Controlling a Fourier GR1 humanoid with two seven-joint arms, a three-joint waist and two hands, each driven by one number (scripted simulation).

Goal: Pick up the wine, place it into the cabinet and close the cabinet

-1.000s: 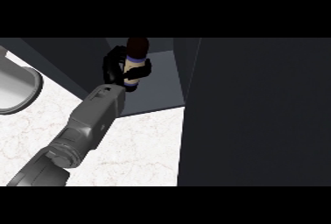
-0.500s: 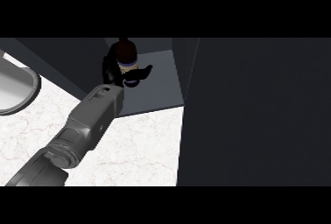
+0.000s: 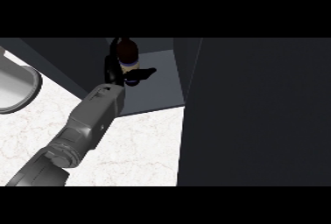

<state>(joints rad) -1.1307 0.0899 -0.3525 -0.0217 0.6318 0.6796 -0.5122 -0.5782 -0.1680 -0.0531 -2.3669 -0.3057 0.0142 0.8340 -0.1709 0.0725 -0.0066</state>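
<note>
- I see one hand, my black left hand point(image 3: 116, 73), at the end of one grey forearm point(image 3: 90, 120); its fingers are open beside the bottle.
- One dark wine bottle with a pale label point(image 3: 127, 54) stands on the far grey cabinet floor point(image 3: 158, 89).
- One dark cabinet door point(image 3: 258, 113) fills the right.
- White marbled counter point(image 3: 139, 151) lies near; one grey rounded object point(image 3: 16, 87) sits left.

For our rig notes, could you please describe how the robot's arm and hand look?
The left forearm is plain grey: boxy toward the wrist, with a rounded joint lower down. The left hand is black, with fingers and a thumb. No cables or markings show. The right arm is out of view.
</note>
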